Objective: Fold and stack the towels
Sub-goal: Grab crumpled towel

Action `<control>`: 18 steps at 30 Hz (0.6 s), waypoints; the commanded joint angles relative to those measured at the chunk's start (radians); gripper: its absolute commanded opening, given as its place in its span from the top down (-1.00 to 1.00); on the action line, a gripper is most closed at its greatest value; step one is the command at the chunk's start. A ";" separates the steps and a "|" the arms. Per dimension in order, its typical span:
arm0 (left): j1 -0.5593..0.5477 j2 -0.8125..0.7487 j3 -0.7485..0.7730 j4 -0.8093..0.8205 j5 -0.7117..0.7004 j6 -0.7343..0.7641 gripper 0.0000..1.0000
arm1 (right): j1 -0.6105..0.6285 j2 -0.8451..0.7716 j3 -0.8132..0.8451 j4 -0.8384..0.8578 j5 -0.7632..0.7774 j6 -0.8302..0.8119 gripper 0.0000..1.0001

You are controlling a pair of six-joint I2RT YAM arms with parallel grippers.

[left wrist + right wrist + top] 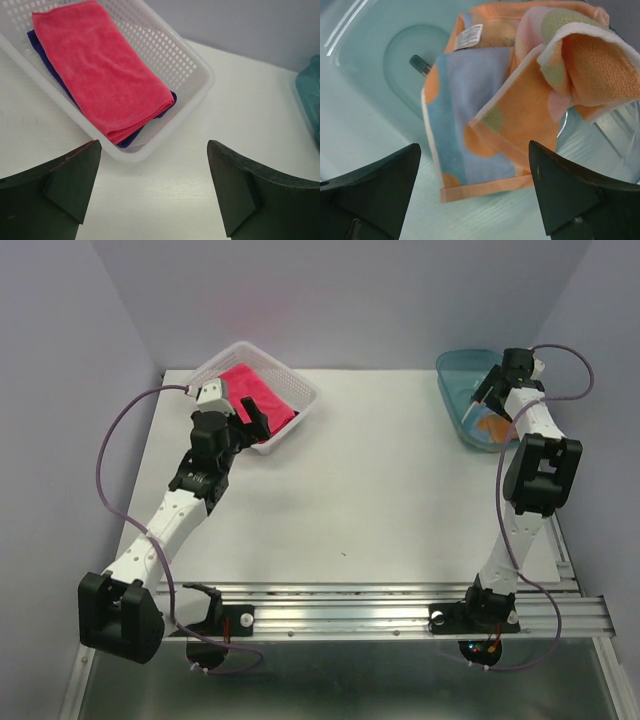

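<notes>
A folded pink-red towel [100, 70] lies on a folded dark purple towel [131, 138] inside a white perforated basket [185, 60] at the back left of the table [400, 490]; the pink-red towel also shows in the top view [258, 392]. My left gripper [152, 192] is open and empty, just in front of the basket's near corner. The orange spotted towel [510, 95] lies crumpled in a teal tub [462, 370] at the back right. My right gripper [472, 190] is open and empty, hovering over that towel's near hem.
The white basket [290, 380] sits at the table's back left and the teal tub [365, 100] at its back right. A metal rail [400, 610] with the arm bases runs along the near edge. Purple-grey walls close in the sides and back.
</notes>
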 commanded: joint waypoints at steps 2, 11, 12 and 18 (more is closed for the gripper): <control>0.002 -0.032 0.019 0.048 -0.103 -0.019 -0.98 | -0.054 0.061 0.067 -0.009 -0.059 -0.002 -0.75; 0.002 0.000 0.033 0.033 -0.133 -0.023 -0.97 | -0.067 0.112 0.003 0.023 -0.048 -0.008 0.24; 0.002 0.003 0.034 0.030 -0.138 -0.023 -0.98 | -0.067 0.112 0.006 0.026 -0.047 -0.012 0.43; 0.002 -0.006 0.041 0.018 -0.147 -0.026 -0.98 | -0.069 0.043 0.055 0.032 -0.088 -0.075 0.99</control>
